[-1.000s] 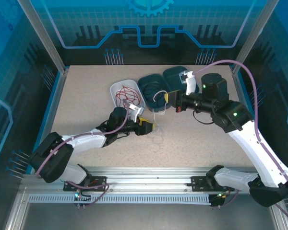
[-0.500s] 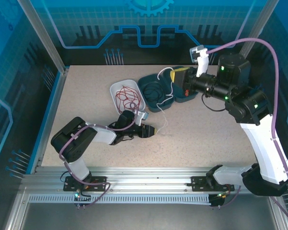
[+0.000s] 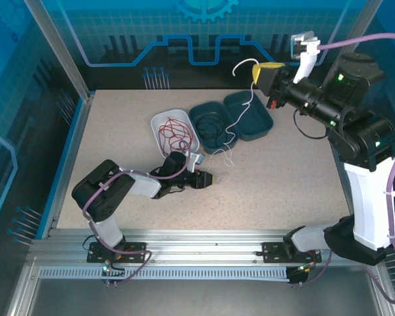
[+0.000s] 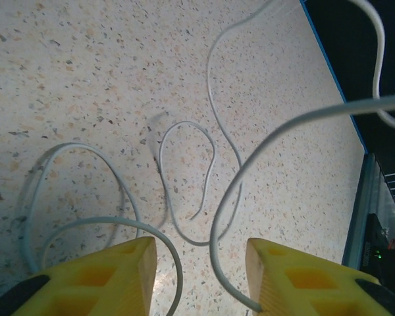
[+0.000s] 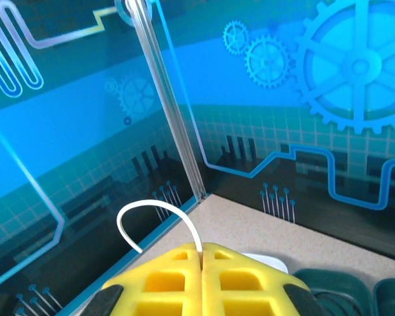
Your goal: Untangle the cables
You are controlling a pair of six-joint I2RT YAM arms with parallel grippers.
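The right gripper (image 3: 263, 72) is clamped shut on one end of the whitish cable (image 3: 239, 105), high above the worktop's (image 3: 118, 151) far edge, right of centre. The cable's slack lies looped mid-worktop. The left gripper (image 4: 201, 263) sits low there, jaws apart, with a strand running between them. It should close on that strand alone, not the neighbouring loops, then draw toward the bare near-left corner, away from the trays (image 3: 270, 122) holding the red cable (image 3: 173, 131) and black cable (image 3: 210, 123)

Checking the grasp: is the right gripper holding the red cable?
No, the right gripper is shut on the white cable; the red cable lies in the tray.
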